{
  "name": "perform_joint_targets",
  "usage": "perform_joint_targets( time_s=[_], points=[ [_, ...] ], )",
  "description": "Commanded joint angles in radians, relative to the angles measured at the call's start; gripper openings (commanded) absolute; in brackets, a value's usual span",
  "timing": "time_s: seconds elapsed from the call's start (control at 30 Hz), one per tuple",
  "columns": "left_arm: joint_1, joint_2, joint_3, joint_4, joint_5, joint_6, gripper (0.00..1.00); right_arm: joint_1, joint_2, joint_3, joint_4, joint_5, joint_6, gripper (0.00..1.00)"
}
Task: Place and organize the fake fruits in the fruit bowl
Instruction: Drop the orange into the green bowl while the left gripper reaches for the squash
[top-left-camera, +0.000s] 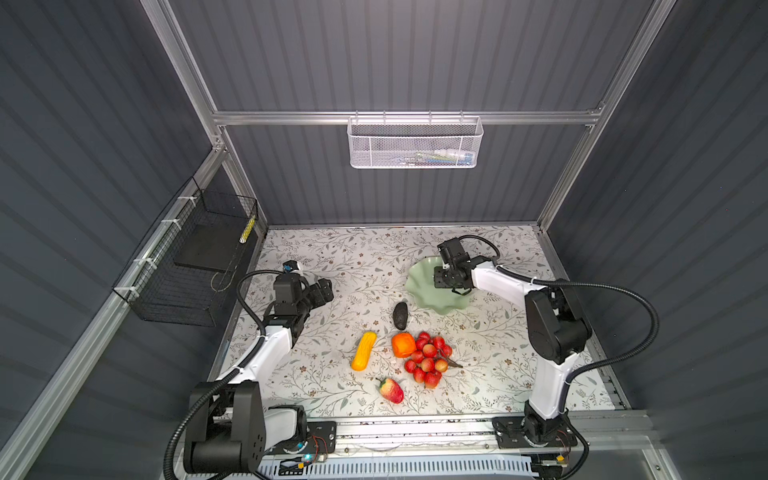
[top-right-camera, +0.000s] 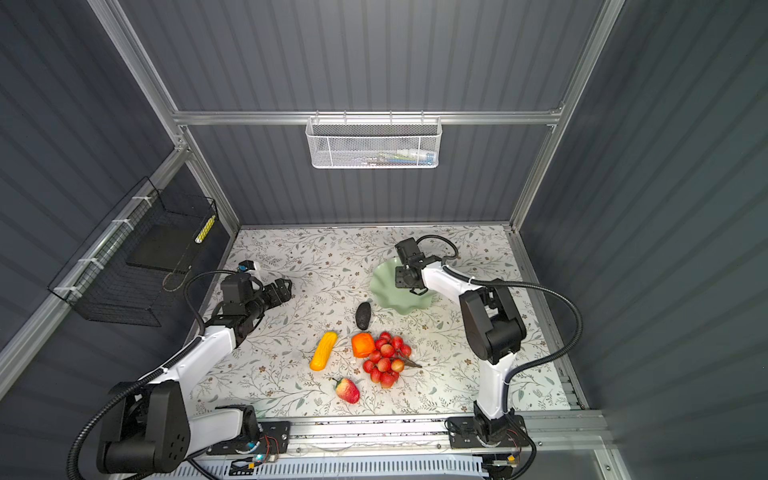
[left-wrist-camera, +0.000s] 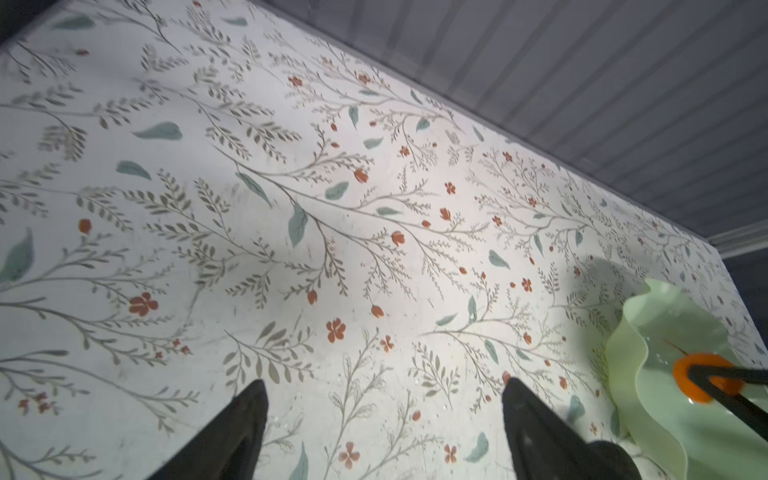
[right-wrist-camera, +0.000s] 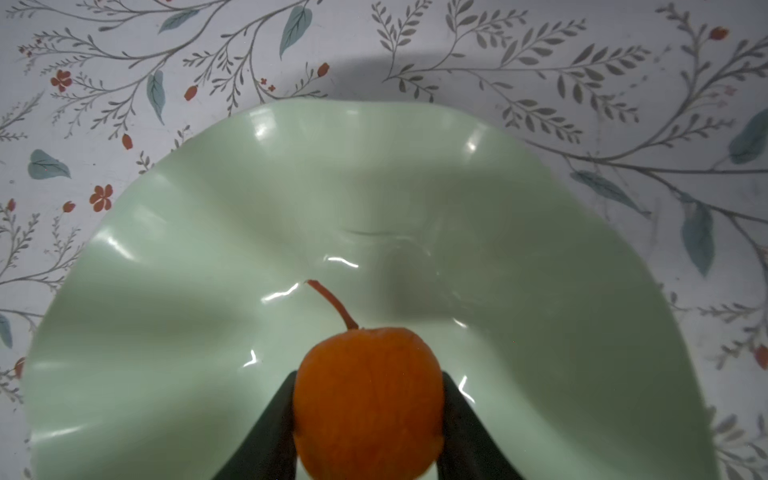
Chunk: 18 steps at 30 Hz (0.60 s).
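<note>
The pale green fruit bowl (top-left-camera: 419, 286) (right-wrist-camera: 208, 249) stands at the back right of the table. My right gripper (right-wrist-camera: 368, 374) hangs over it, shut on a small tangerine (right-wrist-camera: 368, 399) with a thin stem; the left wrist view shows the tangerine (left-wrist-camera: 681, 378) low inside the bowl (left-wrist-camera: 665, 332). My left gripper (top-left-camera: 328, 286) (left-wrist-camera: 384, 382) is open and empty over bare table at the left. On the table in front lie the dark avocado (top-left-camera: 400, 316), yellow corn cob (top-left-camera: 363, 351), orange persimmon (top-left-camera: 403, 345), red grapes (top-left-camera: 430, 359) and strawberry (top-left-camera: 391, 390).
A white mesh basket (top-left-camera: 415, 143) hangs on the back wall. A black wire basket (top-left-camera: 195, 266) is fixed to the left wall beside the left arm. Grey panel walls close the table on three sides.
</note>
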Motion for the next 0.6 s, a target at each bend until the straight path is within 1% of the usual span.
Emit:
perform_joint_targets(
  time_s=[0.0,0.13,0.2,0.4,0.5,0.57],
  points=[
    [-0.037,0.009,0.022,-0.122,0.093,-0.021,0.87,0.000,0.052,0.060,0.000,-0.010,-0.019,0.41],
    [-0.151,-0.002,0.029,-0.190,0.021,-0.020,0.87,-0.003,0.103,0.089,0.001,-0.015,-0.004,0.45],
    [-0.189,-0.001,0.025,-0.210,0.016,-0.035,0.87,-0.005,0.116,0.096,0.000,-0.018,0.002,0.50],
    [-0.225,-0.028,-0.014,-0.254,0.046,-0.048,0.84,-0.010,0.116,0.105,0.004,-0.032,0.023,0.65],
    [-0.248,-0.036,-0.013,-0.293,0.078,-0.037,0.82,-0.016,0.082,0.113,0.004,-0.036,0.027,0.72],
    [-0.277,-0.038,-0.007,-0.326,0.079,-0.028,0.81,-0.026,0.038,0.106,0.012,-0.045,0.030,0.77]
  ],
)
